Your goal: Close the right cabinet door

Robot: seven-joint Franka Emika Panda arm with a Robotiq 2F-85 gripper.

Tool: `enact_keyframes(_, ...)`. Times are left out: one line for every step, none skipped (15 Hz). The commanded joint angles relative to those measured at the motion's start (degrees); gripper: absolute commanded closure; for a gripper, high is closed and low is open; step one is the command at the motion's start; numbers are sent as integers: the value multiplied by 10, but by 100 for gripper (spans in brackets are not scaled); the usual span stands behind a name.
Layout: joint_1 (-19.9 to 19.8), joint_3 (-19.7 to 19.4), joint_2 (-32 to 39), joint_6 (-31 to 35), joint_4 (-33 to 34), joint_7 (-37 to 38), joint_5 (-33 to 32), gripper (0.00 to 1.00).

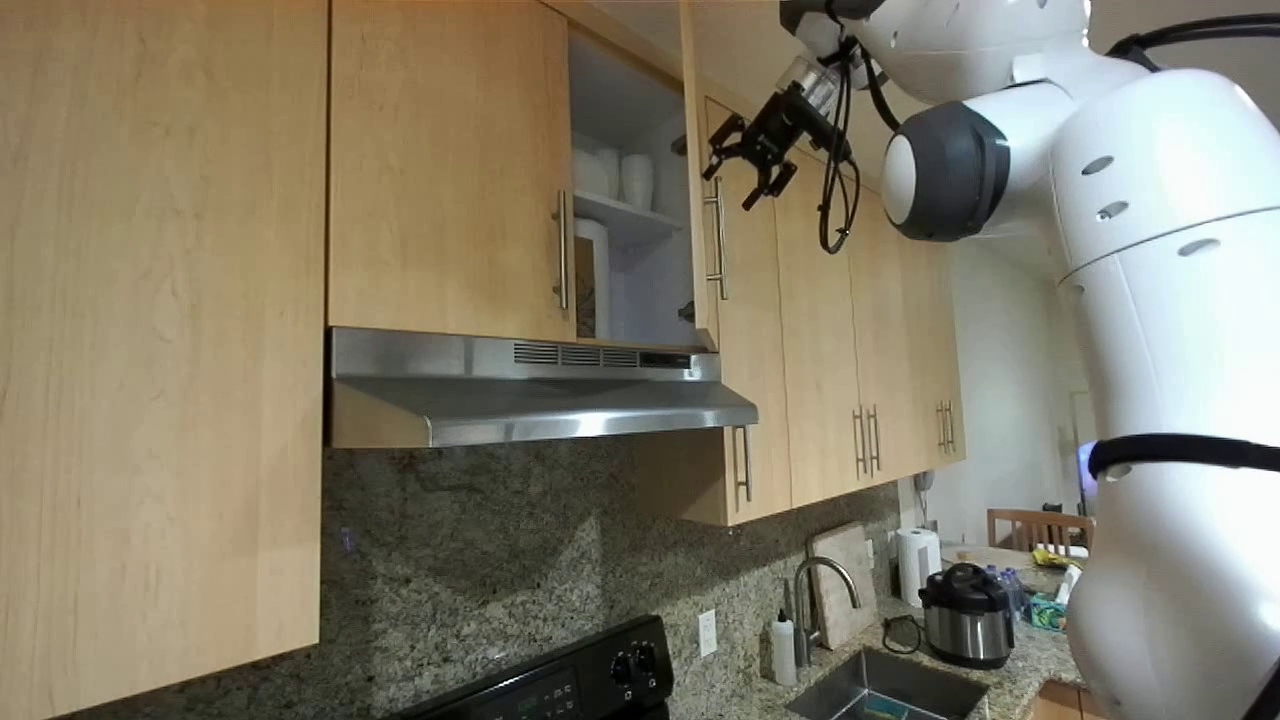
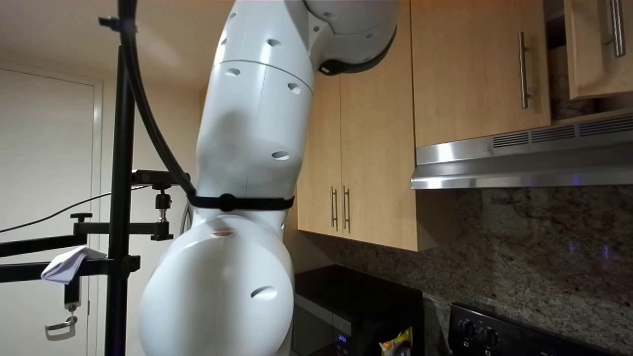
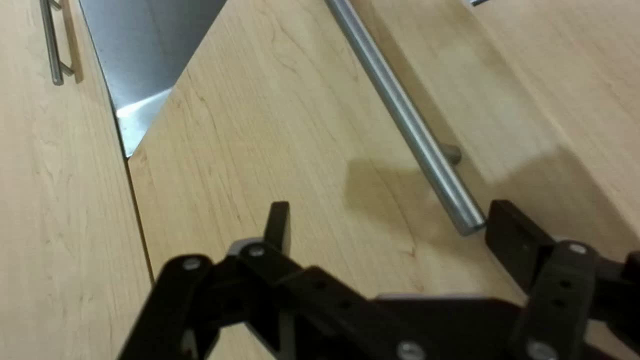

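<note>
In an exterior view, the short light-maple right cabinet door stands open above the steel hood; in an exterior view, its outer face shows. In the wrist view, black jaws stand wide, one just beside the door's slim silver bar handle.

Glare streaks the range hood in both exterior views; shadow dims the granite backsplash beneath it.

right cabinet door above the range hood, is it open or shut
Open: the right cabinet door stands swung out in an exterior view, baring an inner shelf.
</note>
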Motion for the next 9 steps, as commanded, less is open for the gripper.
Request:
enact_keyframes(14,4,-8,-30,-12,-3,-22,0)
enact_keyframes(18,4,-8,-34,-11,-4,-25,0)
enact_keyframes(23,5,-8,-37,-9,-3,-27,0)
enact_keyframes(27,5,-7,-43,-8,-2,-31,0)
enact_keyframes(33,5,-6,-47,-8,-2,-37,0)
enact_keyframes(38,5,-4,-53,-8,-3,-46,0)
enact_keyframes(45,4,-1,-54,-7,-2,-55,0)
enact_keyframes(51,5,1,-53,-5,-2,-65,0)
enact_keyframes(57,5,3,-50,-4,-3,-73,0)
